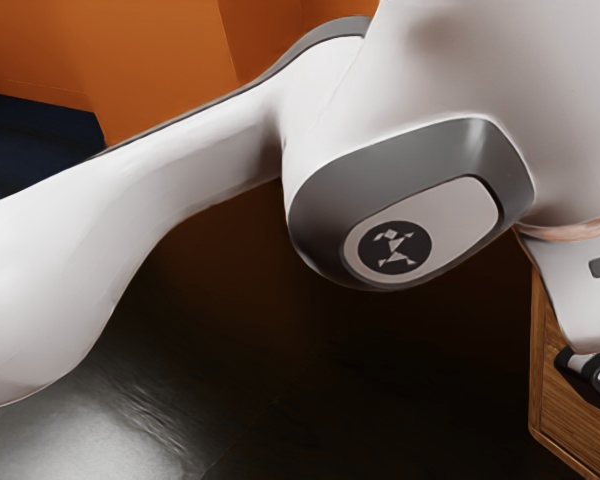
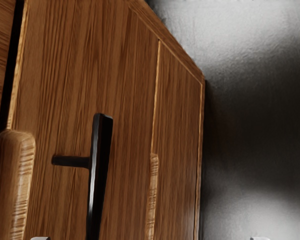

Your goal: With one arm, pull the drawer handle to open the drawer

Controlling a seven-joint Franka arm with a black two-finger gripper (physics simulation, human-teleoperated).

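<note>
The wooden drawer front (image 2: 125,100) lies close under my hand in the wrist view. Its black bar handle (image 2: 97,175) stands off the panel on a short black post (image 2: 70,161). A narrow dark gap (image 2: 11,65) runs along one side of the panel, beside a rounded wooden edge (image 2: 12,185). In the exterior view my white arm (image 1: 180,210) covers most of the scene. A black part of my gripper (image 1: 594,374) shows at the exterior view's right edge, right against the wooden cabinet (image 1: 560,400).
An orange wall (image 1: 150,60) stands behind the arm. A dark glossy floor (image 1: 230,400) spreads below it, seen also as the grey floor (image 2: 255,100) beside the cabinet in the wrist view.
</note>
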